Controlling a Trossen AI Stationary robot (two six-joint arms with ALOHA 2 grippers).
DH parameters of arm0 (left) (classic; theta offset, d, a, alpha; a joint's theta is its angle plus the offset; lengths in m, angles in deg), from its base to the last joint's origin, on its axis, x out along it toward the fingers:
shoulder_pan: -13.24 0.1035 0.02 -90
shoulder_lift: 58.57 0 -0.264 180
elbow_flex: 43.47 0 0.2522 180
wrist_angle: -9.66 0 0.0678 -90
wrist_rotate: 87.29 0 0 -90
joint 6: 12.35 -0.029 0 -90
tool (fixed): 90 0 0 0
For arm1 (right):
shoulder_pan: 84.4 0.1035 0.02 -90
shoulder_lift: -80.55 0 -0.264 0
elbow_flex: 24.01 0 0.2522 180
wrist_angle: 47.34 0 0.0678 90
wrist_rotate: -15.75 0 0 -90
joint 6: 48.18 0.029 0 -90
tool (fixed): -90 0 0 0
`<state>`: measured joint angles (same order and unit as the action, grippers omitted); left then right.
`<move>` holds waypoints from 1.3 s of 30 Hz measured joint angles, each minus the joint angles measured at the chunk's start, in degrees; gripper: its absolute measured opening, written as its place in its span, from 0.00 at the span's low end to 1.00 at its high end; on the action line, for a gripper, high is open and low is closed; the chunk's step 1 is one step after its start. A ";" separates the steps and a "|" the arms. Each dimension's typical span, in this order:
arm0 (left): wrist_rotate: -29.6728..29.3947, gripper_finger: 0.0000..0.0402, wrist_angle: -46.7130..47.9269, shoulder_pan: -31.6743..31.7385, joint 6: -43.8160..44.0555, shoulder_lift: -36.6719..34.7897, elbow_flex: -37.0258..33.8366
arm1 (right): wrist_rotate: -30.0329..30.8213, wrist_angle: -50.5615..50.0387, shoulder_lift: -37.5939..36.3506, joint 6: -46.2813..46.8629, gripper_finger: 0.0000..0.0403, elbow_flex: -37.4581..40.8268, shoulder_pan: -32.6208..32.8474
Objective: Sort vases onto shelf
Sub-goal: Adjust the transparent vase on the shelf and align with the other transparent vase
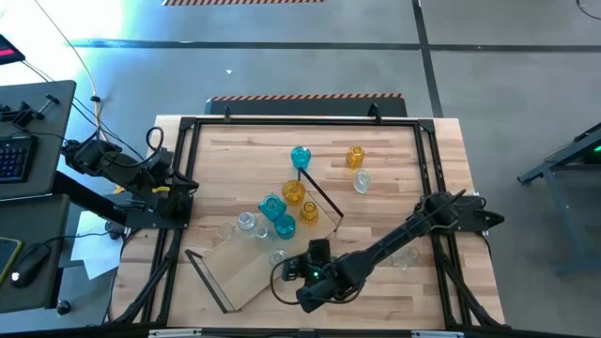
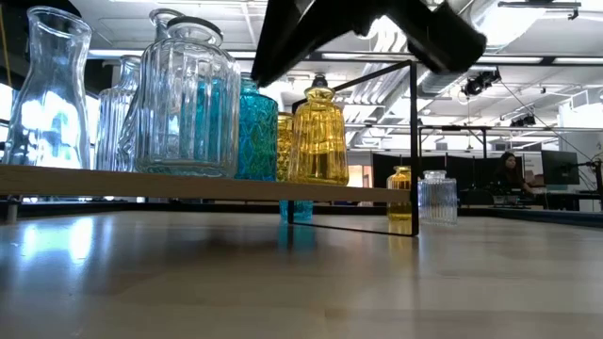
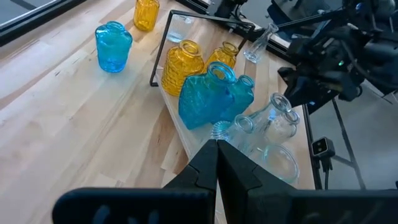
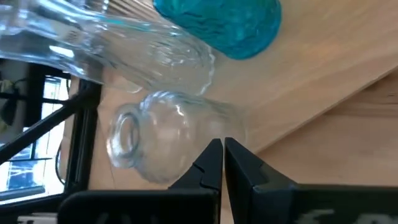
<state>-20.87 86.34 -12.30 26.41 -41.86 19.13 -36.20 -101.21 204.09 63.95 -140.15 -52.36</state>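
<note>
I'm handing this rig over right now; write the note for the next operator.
Left gripper: shut, empty, parked at the table's left edge.
Right gripper: shut, holding nothing, beside a clear vase at the shelf.
Done: several clear, teal and amber vases stand clustered on the shelf.
Left: a teal vase, an amber vase and a clear vase stand on the tabletop beyond it.

Counted from overhead: three teal-blue vases (image 1: 300,157), three amber-yellow vases (image 1: 355,156), and at least five clear vases (image 1: 362,183), some too faint to confirm. One shelf (image 1: 246,274), two arms.
</note>
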 joint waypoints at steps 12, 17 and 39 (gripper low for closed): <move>0.00 0.00 -0.03 0.00 0.11 0.00 0.00 | -3.03 1.40 1.51 -0.45 0.00 0.04 -0.55; 0.00 0.00 -0.04 0.01 0.09 0.00 0.00 | -3.78 4.37 1.51 -4.01 0.00 0.04 -1.12; 1.11 0.00 -0.07 0.00 0.61 0.00 0.00 | -6.17 4.32 1.51 -7.46 0.00 0.10 -4.74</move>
<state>-19.75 86.27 -12.30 27.03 -41.86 19.13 -42.37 -96.89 205.60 56.49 -140.05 -57.10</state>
